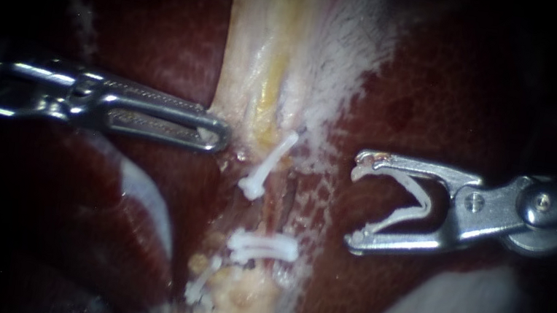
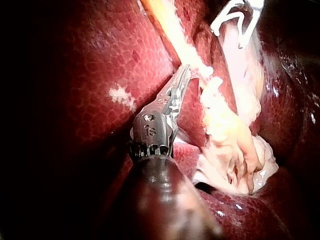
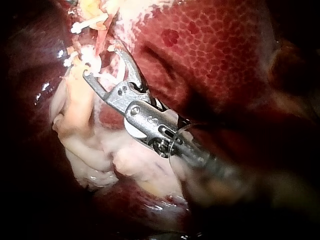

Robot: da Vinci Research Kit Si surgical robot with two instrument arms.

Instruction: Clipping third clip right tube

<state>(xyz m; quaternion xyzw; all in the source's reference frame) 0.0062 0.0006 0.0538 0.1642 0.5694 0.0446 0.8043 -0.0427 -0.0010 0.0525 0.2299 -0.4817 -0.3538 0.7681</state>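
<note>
In the endoscope view, two of the applied clips (image 1: 263, 246), crossing the tube (image 1: 269, 207) running top to bottom. Right instrument (image 1: 354, 205) jaws spread, cradling a loaded clip (image 1: 407, 207): V-mouth pointing left toward the tube, apart from it, over liver (image 1: 450, 94). Left instrument (image 1: 212, 132) jaws closed together, tip gripping pale tissue (image 1: 262, 66).
</note>
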